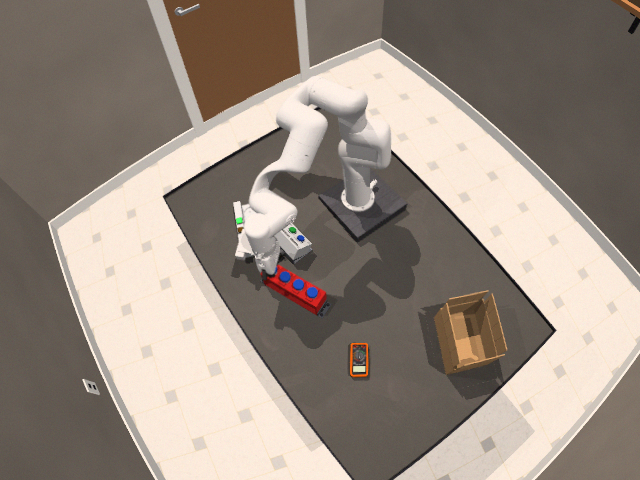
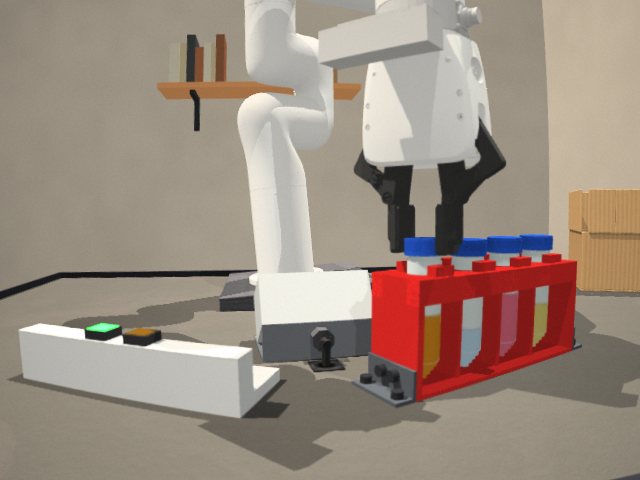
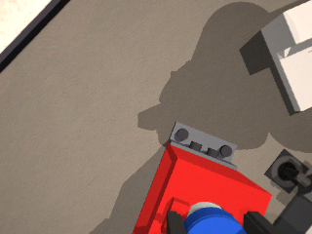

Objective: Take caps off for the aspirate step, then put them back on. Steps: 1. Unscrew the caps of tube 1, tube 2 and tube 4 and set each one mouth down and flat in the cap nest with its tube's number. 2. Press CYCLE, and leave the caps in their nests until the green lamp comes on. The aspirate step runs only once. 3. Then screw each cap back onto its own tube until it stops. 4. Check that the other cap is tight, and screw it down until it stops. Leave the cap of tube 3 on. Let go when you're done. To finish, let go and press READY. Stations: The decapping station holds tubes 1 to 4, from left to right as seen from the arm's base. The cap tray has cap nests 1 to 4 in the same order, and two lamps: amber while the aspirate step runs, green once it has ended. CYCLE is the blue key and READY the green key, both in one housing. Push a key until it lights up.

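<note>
Nearest in the exterior view lies the white cap tray, its green lamp lit and the amber lamp beside it dark. No caps show in the part of the tray that can be seen, though the nests themselves are hidden from this angle. Just behind it stands the grey key housing; from above, its green READY key and blue CYCLE key sit side by side, and whether either glows cannot be told.

Next comes the red decapping station on the tabletop, with all four blue caps sitting on their tubes. The tool stands upright over the end tube nearest the tray, its dark fingers partly closed on either side of that cap — it has the cap gripped, and the wrist view shows the same blue cap between the finger tips.

With the green lamp on and every cap on its tube, the aspirate step looks finished and recapping well along; this reads as screwing down or tightening. Likely left: any remaining tightening, letting go, then READY.

Farther off sit an orange multimeter, a cardboard box and a wall shelf of books. No writing is legible anywhere.
</note>
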